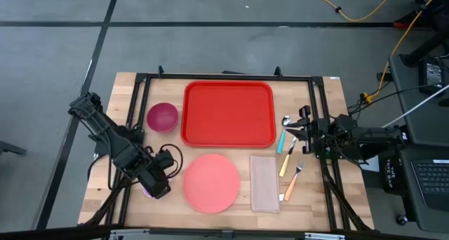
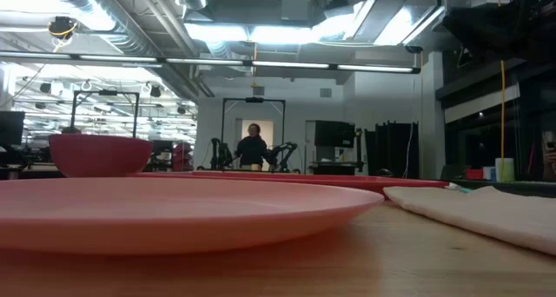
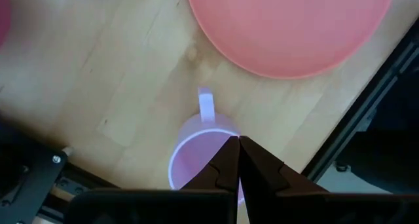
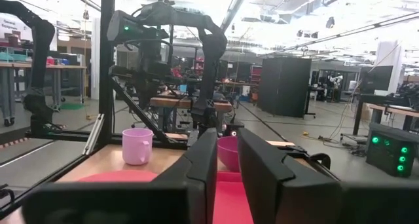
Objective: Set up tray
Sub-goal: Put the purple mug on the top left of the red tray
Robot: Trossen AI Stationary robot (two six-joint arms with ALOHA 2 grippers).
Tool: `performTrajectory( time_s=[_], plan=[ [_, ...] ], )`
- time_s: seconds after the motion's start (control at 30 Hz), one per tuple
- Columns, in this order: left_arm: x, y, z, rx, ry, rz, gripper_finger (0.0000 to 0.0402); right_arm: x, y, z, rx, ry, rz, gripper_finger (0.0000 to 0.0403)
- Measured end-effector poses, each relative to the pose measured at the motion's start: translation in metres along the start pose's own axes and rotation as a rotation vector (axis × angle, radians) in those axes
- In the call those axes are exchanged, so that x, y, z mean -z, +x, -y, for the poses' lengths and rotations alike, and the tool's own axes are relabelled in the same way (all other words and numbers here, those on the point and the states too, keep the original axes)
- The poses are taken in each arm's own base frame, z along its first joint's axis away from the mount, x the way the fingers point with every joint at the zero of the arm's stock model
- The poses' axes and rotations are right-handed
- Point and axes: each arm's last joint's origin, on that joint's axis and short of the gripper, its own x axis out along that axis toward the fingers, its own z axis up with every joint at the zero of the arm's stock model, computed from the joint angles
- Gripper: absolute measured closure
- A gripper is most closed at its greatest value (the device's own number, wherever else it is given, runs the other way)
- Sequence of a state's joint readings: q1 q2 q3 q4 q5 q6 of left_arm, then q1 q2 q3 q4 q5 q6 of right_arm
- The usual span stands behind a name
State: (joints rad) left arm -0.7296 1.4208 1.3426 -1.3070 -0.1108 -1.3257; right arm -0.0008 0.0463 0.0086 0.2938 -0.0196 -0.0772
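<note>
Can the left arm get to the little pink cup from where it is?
Probably yes. The left gripper hangs right above the pink cup, fingers shut, with nothing between them. The plate lies off to one side, apart from the cup. It would have to open its fingers first.

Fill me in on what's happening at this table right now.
A two-arm robot is setting up a meal tray, and nothing has been loaded yet. The red tray lies bare at the back of the table, with a magenta bowl beside it, a pink plate and a napkin in front, and cutlery off to one side. The left gripper, fingers shut, hovers over a lilac mug near the plate. The right gripper, open, waits by the cutlery, holding nothing.
</note>
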Motion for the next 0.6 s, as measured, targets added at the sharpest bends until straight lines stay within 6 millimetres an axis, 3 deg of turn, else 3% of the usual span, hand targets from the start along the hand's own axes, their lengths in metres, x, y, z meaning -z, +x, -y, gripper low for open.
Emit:
performTrajectory(
  time_s=[0.6],
  plan=[
    [0.015,0.007,0.009,-0.025,-0.065,-0.017,0.0397,0.002,0.0,0.0,-0.001,0.022,-0.016,0.0336]
  ],
)
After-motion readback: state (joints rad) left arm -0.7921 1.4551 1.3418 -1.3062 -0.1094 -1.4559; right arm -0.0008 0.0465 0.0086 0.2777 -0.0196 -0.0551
